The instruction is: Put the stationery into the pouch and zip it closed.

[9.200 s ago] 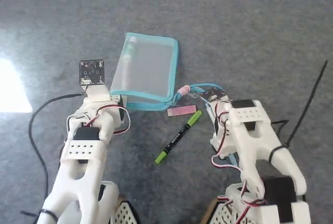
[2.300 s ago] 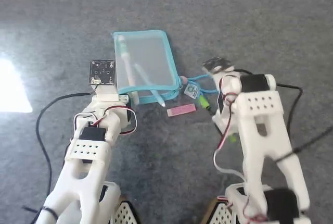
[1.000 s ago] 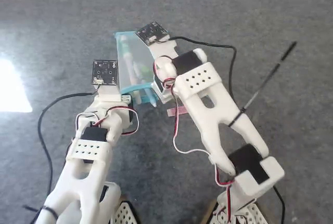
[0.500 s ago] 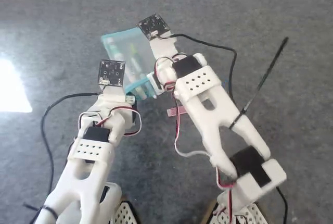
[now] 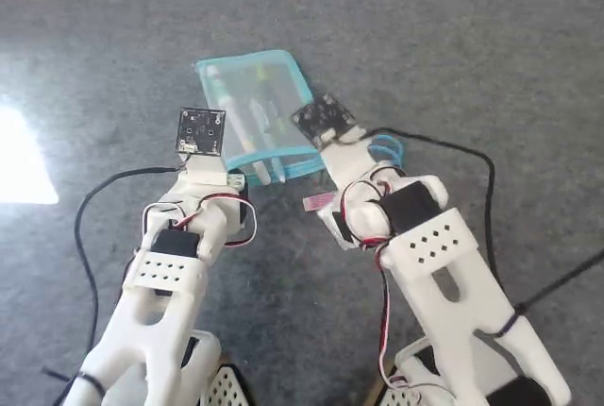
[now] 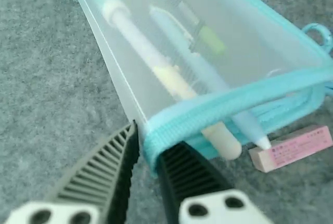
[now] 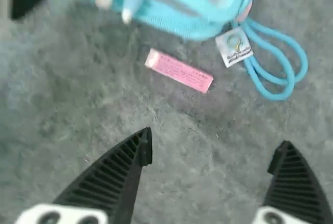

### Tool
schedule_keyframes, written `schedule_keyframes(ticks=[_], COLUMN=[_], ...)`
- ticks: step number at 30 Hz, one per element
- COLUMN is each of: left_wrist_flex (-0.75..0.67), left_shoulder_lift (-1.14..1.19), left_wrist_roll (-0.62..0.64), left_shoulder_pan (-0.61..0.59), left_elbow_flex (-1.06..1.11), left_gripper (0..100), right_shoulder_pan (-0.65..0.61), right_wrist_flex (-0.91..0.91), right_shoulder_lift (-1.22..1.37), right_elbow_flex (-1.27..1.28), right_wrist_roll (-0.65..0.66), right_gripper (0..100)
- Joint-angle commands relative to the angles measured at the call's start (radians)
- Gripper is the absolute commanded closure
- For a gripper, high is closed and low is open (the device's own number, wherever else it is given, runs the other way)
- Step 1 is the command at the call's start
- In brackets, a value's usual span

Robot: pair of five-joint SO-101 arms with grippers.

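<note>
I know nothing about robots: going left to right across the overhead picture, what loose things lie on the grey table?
pouch → pink eraser → blue cord loop

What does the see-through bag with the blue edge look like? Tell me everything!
The pouch is a flat, see-through plastic bag with a turquoise zipper edge, lying on the grey table. Its mouth is open, and a white pen and a blue pen poke out of it; a green marker lies inside. A blue cord loop and a small tag hang from one corner. The left end effector pinches its edge at a corner.
</note>
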Motion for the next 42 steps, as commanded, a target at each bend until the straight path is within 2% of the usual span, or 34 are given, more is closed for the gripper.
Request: schedule_keyframes(ticks=[1, 2, 5, 9, 15, 17, 24, 32, 38, 42], left_wrist_flex=[0.003, 0.003, 0.003, 0.003, 0.003, 0.003, 0.003, 0.003, 0.003, 0.003], left_shoulder_lift=[-0.015, -0.015, -0.015, -0.015, -0.015, -0.015, -0.015, -0.015, -0.015, -0.015], left_wrist_roll=[-0.008, -0.008, -0.006, -0.005, -0.003, -0.003, -0.003, -0.003, -0.003, -0.003], left_shoulder_pan=[0.005, 0.005, 0.005, -0.023, -0.041, -0.041, -0.041, -0.04, -0.04, -0.04], left_elbow_flex=[-0.03, -0.03, -0.03, -0.031, -0.035, -0.035, -0.035, -0.035, -0.035, -0.035], left_gripper=[99, 99, 99, 99, 99, 99, 99, 99, 99, 99], right_shoulder_pan=[0.018, 0.019, 0.024, 0.027, -0.004, -0.019, -0.004, 0.018, 0.024, 0.024], right_wrist_flex=[-0.05, -0.064, -0.136, -0.217, -0.22, -0.22, -0.223, -0.228, -0.231, -0.222], right_shoulder_lift=[0.038, 0.073, 0.185, 0.332, 0.516, 0.568, 0.74, 0.866, 0.928, 0.954], right_elbow_flex=[0.015, 0.014, -0.005, -0.06, -0.204, -0.255, -0.388, -0.491, -0.522, -0.545], right_wrist_roll=[0.103, 0.08, -0.098, -0.397, -0.908, -1.017, -1.079, -1.08, -1.08, -1.073], right_gripper=[67.8, 66.4, 63.9, 66.0, 68.2, 68.2, 68.4, 69.2, 84.2, 89.0])
